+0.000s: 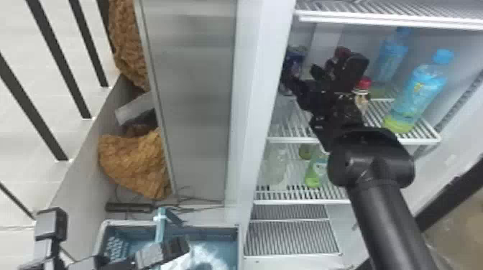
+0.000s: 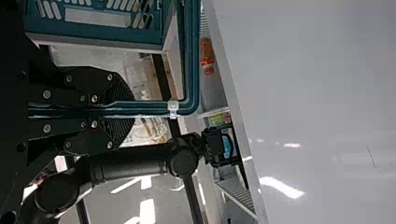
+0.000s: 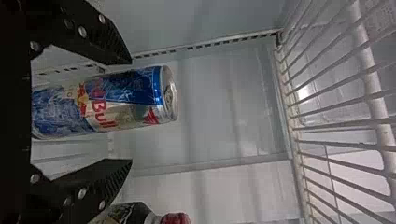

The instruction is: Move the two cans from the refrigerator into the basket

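Inside the refrigerator [image 1: 248, 107], my right gripper [image 1: 320, 73] is at the upper shelf, beside a blue-and-silver can [image 1: 295, 61]. The right wrist view has this can [image 3: 105, 102] between the parted fingers of my right gripper [image 3: 130, 111], with gaps on both sides. My left gripper [image 1: 163, 251] is low at the left, over the teal basket [image 1: 235, 244]. In the left wrist view, my left gripper [image 2: 123, 109] is closed on the basket's handle [image 2: 154, 109], and the basket's slotted wall [image 2: 93, 35] is alongside.
Red-capped bottles [image 1: 363, 83] [image 3: 175, 218] stand close to my right gripper, with blue-labelled bottles [image 1: 418, 89] farther right. Green bottles [image 1: 316, 172] are on the shelf below. The refrigerator's side wall [image 1: 266, 71] separates its shelves from the area at left; wire shelf bars [image 3: 336, 98] lie near the can.
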